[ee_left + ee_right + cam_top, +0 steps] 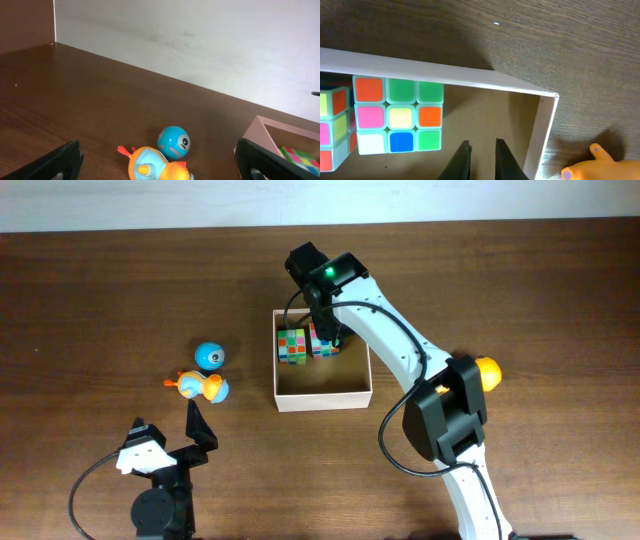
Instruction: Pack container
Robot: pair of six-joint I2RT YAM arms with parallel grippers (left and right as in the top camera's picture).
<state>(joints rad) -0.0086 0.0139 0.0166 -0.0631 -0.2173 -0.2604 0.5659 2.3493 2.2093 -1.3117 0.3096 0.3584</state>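
The container [325, 401] stands at mid-table, white-walled with a tan floor. Two colourful puzzle cubes [292, 346] [323, 340] sit side by side in its far part. My right gripper [326, 330] hangs just right of the right cube. In the right wrist view its fingers [481, 150] are nearly together and empty above the bare floor, right of a cube [399, 115] and near the container's wall [445, 75]. My left gripper [203, 430] is open and empty near the front left. In the left wrist view it [159, 162] faces a blue-and-orange duck toy [155, 167].
The duck toy [203, 386] and a blue ball with an eye [209, 356] [173, 142] lie left of the container, whose corner [260, 127] shows in the left wrist view. An orange toy [486, 370] [592, 162] lies right of it, partly under the right arm.
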